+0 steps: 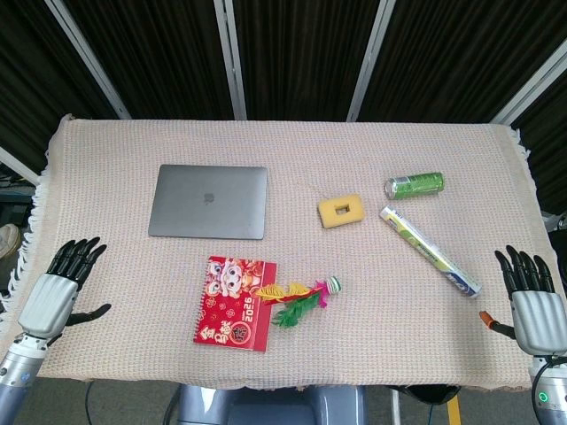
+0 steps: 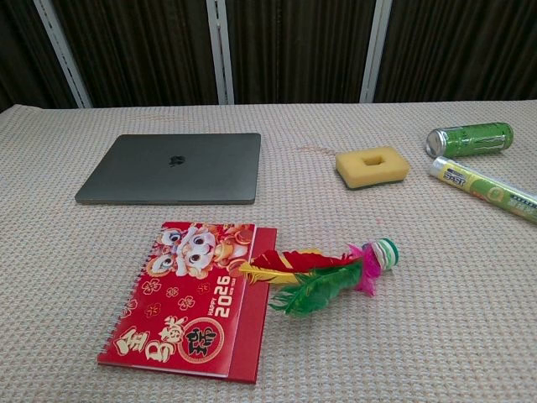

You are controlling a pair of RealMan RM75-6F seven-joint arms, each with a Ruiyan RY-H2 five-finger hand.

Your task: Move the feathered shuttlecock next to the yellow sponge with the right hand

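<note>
A bench [image 1: 292, 354] draped in a woven beige cloth carries everything. The closed grey laptop [image 1: 209, 201] lies toward the far left part of the bench. Nearer the front edge, left of centre, lies the red 2026 calendar [image 1: 235, 303], spiral-bound along its left side. The long white-and-green tube [image 1: 430, 250] lies at a slant on the right part of the bench, its far end near the green can [image 1: 415, 185], which lies on its side toward the far right.

The left hand [image 1: 60, 288] hovers at the front left corner, fingers spread apart, holding nothing. The right hand [image 1: 532, 297] hovers at the front right corner, fingers also spread and holding nothing.

The feathered shuttlecock [image 1: 304, 297] lies flat near the front edge at about the middle, its red, yellow and green feathers reaching over the calendar's right edge and its striped base pointing right. The yellow sponge [image 1: 341, 211], with a rectangular hole in its middle, sits further back, well apart from the shuttlecock, left of the can.
</note>
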